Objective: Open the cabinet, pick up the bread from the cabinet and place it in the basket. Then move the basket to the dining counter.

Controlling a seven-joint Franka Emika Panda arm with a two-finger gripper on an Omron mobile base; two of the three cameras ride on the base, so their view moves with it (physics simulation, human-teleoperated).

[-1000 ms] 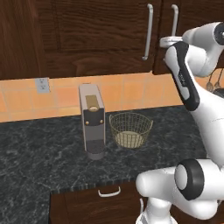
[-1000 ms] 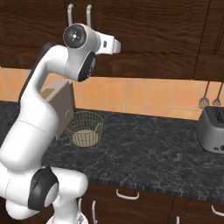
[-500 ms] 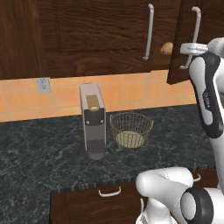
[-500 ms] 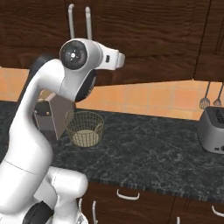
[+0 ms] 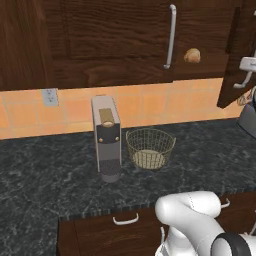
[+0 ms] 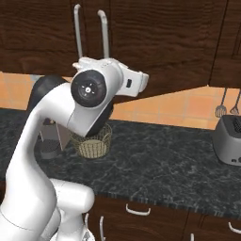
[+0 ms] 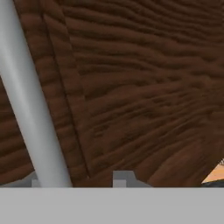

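At the upper right, cabinet door stands swung out, exposing the bread; gripper straddles the bar handle, fingers open around it.

A grey coffee machine stood mid-frame on the black granite counter. A toaster sat at the right edge, utensils hanging above.

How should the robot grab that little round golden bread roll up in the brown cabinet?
Probably around the small round golden-tan bread roll's middle, fingers on its two sides, coming straight in from the front. It sits on the shelf of the dark brown wooden cabinet, whose door is swung aside, so only the front is open.
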